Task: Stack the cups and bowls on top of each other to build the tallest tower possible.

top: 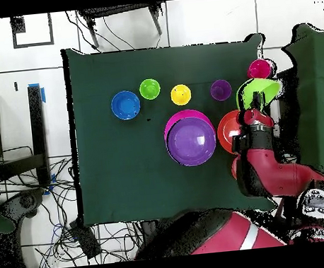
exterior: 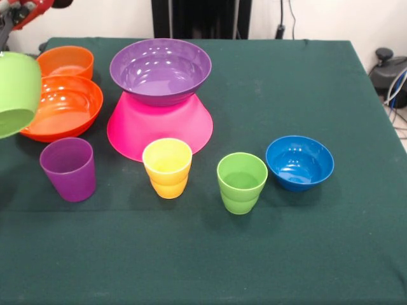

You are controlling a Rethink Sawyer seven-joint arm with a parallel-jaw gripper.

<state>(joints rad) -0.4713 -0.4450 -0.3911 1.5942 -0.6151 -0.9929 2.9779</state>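
The gripper point(top: 255, 102) is up off the table with the lime green bowl point(exterior: 16, 92) tilted at its tip; whether the jaws clamp the rim, I cannot tell. Just beneath it sit the large orange bowl point(exterior: 62, 108) and the small orange bowl point(exterior: 65, 61). Off to one side, the purple bowl point(exterior: 160, 70) rests on the upside-down pink bowl point(exterior: 159, 124). Purple cup point(exterior: 68, 168), yellow cup point(exterior: 167, 168), green cup point(exterior: 241, 182) and blue bowl point(exterior: 299, 162) line up farther along.
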